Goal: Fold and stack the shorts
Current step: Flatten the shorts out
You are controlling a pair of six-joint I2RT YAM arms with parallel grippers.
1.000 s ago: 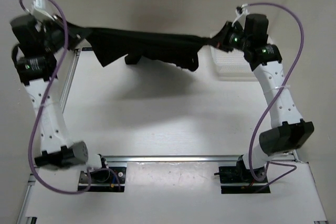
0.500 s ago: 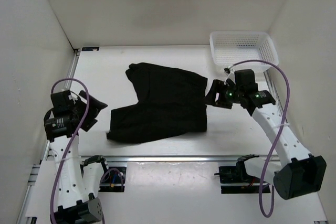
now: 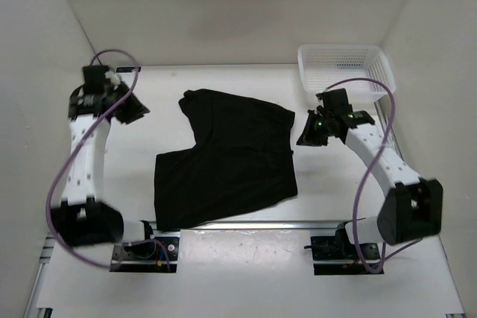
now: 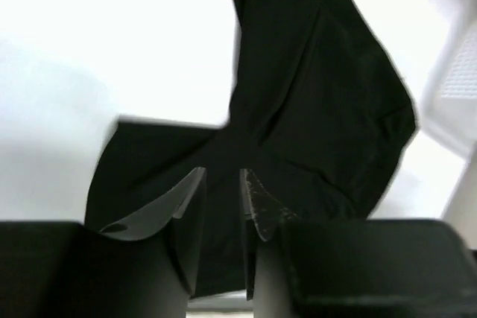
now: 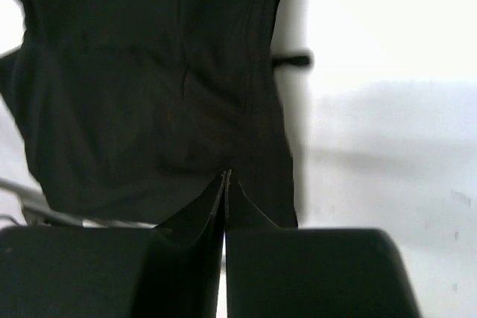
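Note:
The black shorts point(image 3: 227, 158) lie spread flat on the white table, waistband toward the right and legs toward the left. My left gripper point(image 3: 136, 109) hovers to the left of the shorts, apart from them. In the left wrist view its jaws point(image 4: 223, 175) stand a little apart with nothing between them, and the shorts point(image 4: 298, 109) lie beyond. My right gripper point(image 3: 304, 133) sits just off the right edge of the shorts. In the right wrist view its fingertips point(image 5: 226, 176) are pressed together, empty, above the shorts point(image 5: 149, 94).
A white mesh basket point(image 3: 344, 65) stands at the back right corner, behind the right arm; its corner shows in the left wrist view point(image 4: 458, 80). White walls close in the table on the left, back and right. An aluminium rail point(image 3: 246, 223) runs along the near edge.
The shorts, held stretched in the air between both grippers a second ago, now lie flat on the table. Both grippers have let go; the left arm has come down on the left.

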